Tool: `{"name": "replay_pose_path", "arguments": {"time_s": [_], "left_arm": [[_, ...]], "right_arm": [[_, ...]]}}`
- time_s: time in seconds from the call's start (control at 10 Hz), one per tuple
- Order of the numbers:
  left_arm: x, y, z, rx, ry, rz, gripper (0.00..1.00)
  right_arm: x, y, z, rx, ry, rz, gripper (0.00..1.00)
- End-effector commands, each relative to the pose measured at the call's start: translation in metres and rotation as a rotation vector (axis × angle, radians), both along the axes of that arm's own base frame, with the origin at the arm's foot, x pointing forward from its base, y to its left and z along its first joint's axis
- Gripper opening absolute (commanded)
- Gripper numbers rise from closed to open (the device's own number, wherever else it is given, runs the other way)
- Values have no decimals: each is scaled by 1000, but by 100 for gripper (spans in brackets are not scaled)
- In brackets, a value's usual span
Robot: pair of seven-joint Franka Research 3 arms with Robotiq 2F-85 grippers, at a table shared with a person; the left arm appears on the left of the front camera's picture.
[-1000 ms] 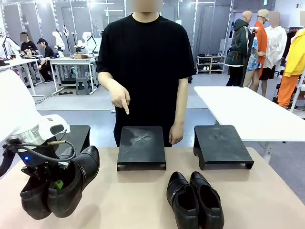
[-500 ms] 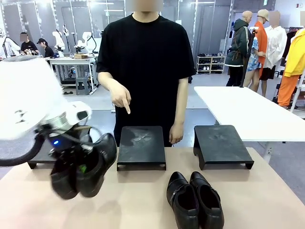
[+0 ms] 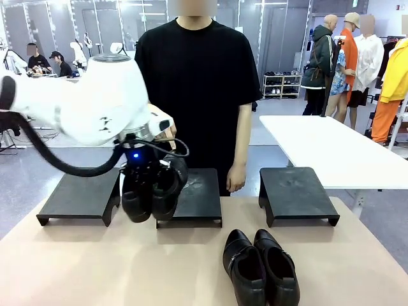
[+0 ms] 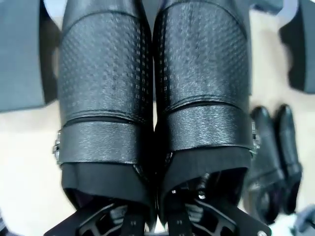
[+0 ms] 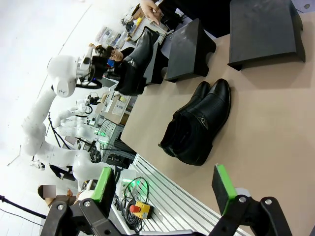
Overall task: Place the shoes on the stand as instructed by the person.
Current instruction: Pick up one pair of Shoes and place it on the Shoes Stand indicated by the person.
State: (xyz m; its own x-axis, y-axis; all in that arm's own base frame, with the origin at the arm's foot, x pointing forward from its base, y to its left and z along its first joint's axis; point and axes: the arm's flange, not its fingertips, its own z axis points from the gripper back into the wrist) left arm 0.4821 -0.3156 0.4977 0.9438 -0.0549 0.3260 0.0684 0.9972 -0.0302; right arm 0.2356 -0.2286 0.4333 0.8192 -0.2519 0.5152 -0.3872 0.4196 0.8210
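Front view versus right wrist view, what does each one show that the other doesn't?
Front view: a white side table and mannequins beyond it. Right wrist view: the right gripper, jaws open, and a red button box. Shared: the held shoes in the left gripper, the other shoes on the table, the middle stand and right stand.

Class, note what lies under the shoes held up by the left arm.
Beside the held shoes show tan table, the left stand and the middle stand; the spot straight beneath them is covered.
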Motion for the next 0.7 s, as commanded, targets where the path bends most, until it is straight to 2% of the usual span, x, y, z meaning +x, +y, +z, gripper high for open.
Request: {"name": "replay_pose_path", "arguments": {"time_s": [0.0,0.2,0.6], "left_arm": [[36,-40,3,8,-31,5,10],[63,-58,-8,13,-61,41,10],[105,-70,-40,-13,-60,67,10]], "right_arm": [[0,-1,1,9,-23,-1,100],[0,-1,1,9,-23,-1,100],[0,-1,1,9,-23,-1,100]]}}
